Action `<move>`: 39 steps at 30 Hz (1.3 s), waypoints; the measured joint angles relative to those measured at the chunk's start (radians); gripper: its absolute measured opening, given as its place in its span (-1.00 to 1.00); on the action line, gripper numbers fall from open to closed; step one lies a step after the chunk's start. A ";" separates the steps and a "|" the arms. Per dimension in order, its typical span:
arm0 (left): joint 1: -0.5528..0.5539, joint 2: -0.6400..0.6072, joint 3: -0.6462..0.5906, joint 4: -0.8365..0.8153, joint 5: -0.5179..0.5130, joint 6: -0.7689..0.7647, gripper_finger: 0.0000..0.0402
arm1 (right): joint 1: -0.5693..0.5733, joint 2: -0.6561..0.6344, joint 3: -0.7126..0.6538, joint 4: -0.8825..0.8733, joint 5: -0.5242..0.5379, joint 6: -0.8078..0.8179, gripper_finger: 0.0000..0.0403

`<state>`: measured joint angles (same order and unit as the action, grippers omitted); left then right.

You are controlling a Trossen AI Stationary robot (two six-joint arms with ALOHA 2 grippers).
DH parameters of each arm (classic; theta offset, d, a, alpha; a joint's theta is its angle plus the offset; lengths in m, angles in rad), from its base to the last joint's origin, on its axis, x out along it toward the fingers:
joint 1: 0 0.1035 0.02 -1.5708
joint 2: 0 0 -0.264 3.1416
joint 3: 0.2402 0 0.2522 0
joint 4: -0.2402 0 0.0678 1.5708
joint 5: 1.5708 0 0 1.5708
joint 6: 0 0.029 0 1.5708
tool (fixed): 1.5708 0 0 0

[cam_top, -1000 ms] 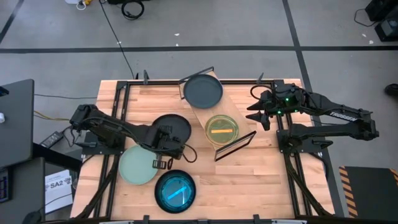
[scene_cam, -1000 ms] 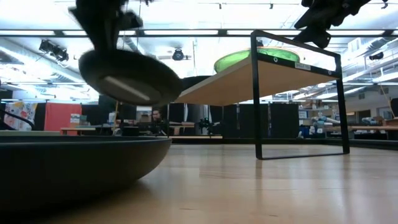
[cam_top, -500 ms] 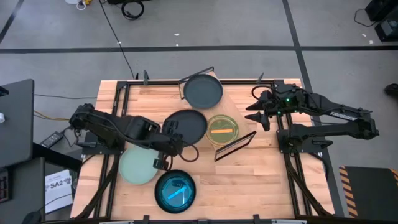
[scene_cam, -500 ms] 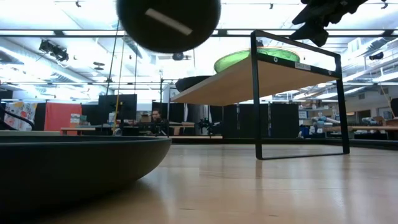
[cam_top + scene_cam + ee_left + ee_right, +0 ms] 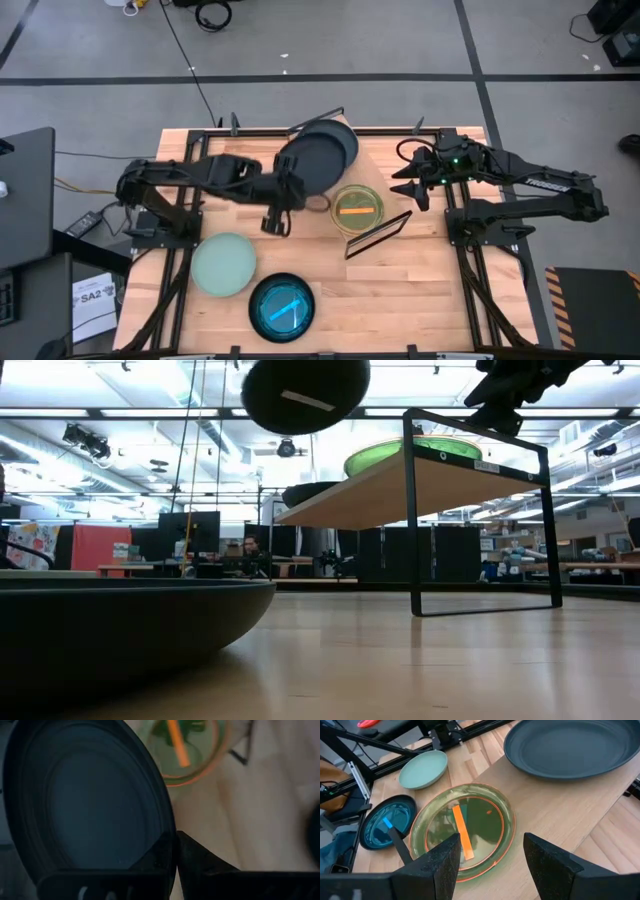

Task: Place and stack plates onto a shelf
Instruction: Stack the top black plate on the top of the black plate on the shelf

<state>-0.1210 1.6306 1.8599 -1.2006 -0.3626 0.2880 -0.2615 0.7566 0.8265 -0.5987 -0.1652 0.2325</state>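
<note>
My left gripper (image 5: 291, 183) is shut on a dark plate (image 5: 305, 165) held in the air over the far end of the shelf (image 5: 385, 172). The held plate partly covers another dark plate (image 5: 340, 143) lying on the shelf. A green plate with an orange stripe (image 5: 357, 208) lies on the shelf's near half. A pale green plate (image 5: 224, 263) and a teal plate (image 5: 281, 307) rest on the table. My right gripper (image 5: 414, 186) hovers open to the right of the shelf, holding nothing. My left gripper pinches the dark plate's rim (image 5: 169, 844) between its two fingers, one on the inner face and one on the underside. The fingers come from the table's left, slanting down. The plate is lifted clear above the shelf, and its striped underside (image 5: 305, 398) shows in the low view.
Black wire frames (image 5: 412, 510) carry the shelf at both ends. The black metal arm stands (image 5: 190, 200) run along the table's left and right sides. Bare wood lies at the near right of the table (image 5: 400, 290).
My left gripper has risen and swung from beside the pale green plate toward the table's far edge and the shelf, still shut on the dark plate. The plate has gone up with it and now hangs over the shelf's far end.
</note>
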 joint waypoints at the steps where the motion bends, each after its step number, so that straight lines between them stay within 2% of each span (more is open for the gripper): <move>1: 0.020 0.000 0.000 0.012 0.000 0.016 -0.90 | 0.000 0.002 0.000 0.000 0.000 0.000 0.10; 5: 0.103 0.007 0.000 0.084 0.025 0.073 -0.90 | 0.000 0.004 0.000 0.000 0.000 0.000 0.10; 15: 0.264 0.045 0.000 0.209 0.191 0.128 -0.90 | 0.000 0.005 0.000 0.001 -0.001 0.000 0.10; 23: 0.315 0.122 -0.002 0.214 0.203 0.128 -0.90 | 0.002 0.006 0.000 0.016 -0.005 0.000 0.10; 31: 0.317 0.195 -0.002 0.206 0.198 0.128 -0.90 | 0.007 0.011 0.000 0.022 -0.012 0.000 0.10; 39: 0.320 0.236 -0.002 0.200 0.142 0.128 -0.90 | 0.007 0.011 0.000 0.022 -0.012 0.000 0.10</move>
<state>0.1991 1.8662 1.8580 -1.0007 -0.2206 0.4156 -0.2546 0.7677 0.8265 -0.5770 -0.1768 0.2325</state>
